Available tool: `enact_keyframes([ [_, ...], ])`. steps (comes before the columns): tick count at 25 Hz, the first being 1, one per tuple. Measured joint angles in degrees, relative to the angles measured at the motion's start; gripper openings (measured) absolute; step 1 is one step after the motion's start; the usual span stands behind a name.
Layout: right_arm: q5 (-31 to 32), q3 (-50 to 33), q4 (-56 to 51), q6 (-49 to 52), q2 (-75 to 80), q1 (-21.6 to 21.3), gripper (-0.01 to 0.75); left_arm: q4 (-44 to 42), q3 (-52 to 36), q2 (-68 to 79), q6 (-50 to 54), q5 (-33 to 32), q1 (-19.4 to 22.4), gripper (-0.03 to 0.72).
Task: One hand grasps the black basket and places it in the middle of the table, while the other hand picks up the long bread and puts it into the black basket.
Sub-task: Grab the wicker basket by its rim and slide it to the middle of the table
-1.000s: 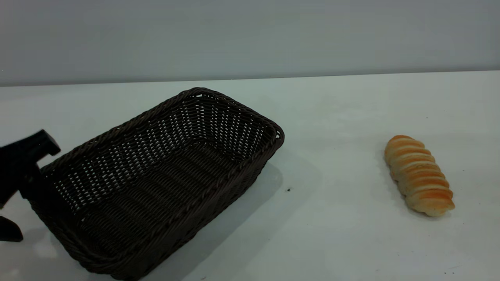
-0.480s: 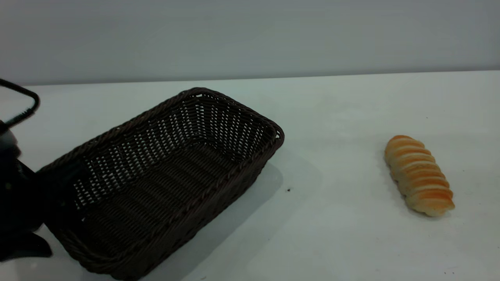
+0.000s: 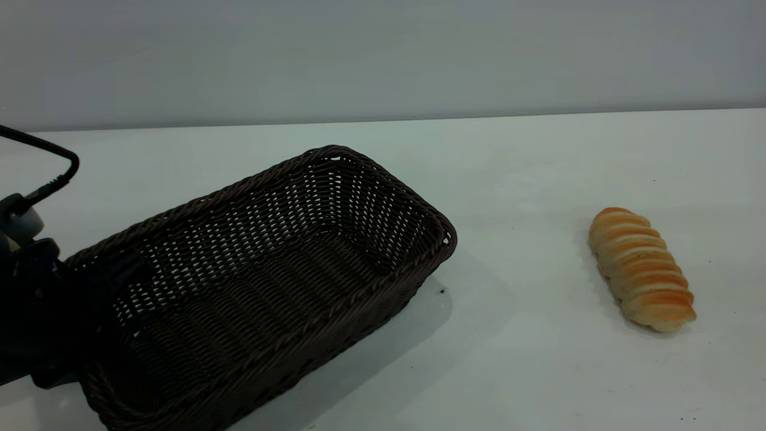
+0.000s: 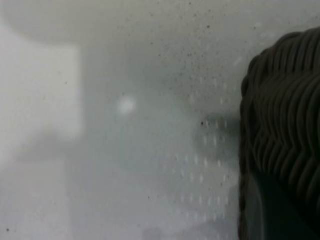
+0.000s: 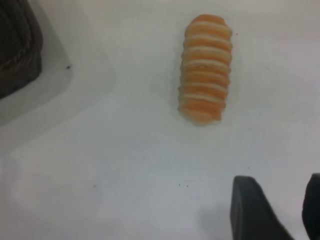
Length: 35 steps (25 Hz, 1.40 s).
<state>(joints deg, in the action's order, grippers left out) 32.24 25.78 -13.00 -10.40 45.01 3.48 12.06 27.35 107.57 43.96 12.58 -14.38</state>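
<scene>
The left gripper (image 3: pixel 90 287) is clamped on the near-left end wall of the black basket (image 3: pixel 269 281), a large dark woven wicker basket left of centre on the table (image 3: pixel 526 371). The ridged golden long bread (image 3: pixel 641 267) lies well apart at the right, below the right gripper (image 5: pixel 280 210), whose fingers are parted and empty.

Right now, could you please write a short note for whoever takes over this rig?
Left gripper: at the black basket's left end, seemingly shut on its rim.
Right gripper: open above bare table, short of the long bread.
Basket sits left of centre, empty; bread lies on the table to the right, untouched.
Left: centre the basket, then grasp the bread and put it in.
</scene>
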Motion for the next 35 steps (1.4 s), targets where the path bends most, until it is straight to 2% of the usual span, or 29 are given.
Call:
enact_keyframes([
  [3,-0.1,0.0,-0.1,0.0,0.0,0.0,0.239,-3.3,0.0,-1.0,-0.2,-0.1,0.0,0.134],
  [5,-0.1,0.0,-0.2,-0.1,0.0,0.0,0.239,-8.8,0.3,-2.4,-0.4,-0.5,0.0,0.134],
  [9,-0.1,0.0,-1.2,-0.8,0.0,0.0,0.239,-21.0,3.7,-5.0,-0.6,-7.9,0.0,0.134],
  [13,-0.1,0.0,-2.2,-1.8,0.0,0.0,0.239,-26.4,8.1,-5.9,-0.5,-15.1,-0.1,0.134],
  [23,0.0,0.0,-2.7,-2.3,0.0,0.0,0.239,-28.0,17.5,-5.7,-4.3,-18.7,-5.7,0.134],
  [35,0.1,0.0,-4.0,-3.8,0.0,0.0,0.239,-25.3,18.3,-0.4,-2.8,-17.2,-6.0,0.134],
])
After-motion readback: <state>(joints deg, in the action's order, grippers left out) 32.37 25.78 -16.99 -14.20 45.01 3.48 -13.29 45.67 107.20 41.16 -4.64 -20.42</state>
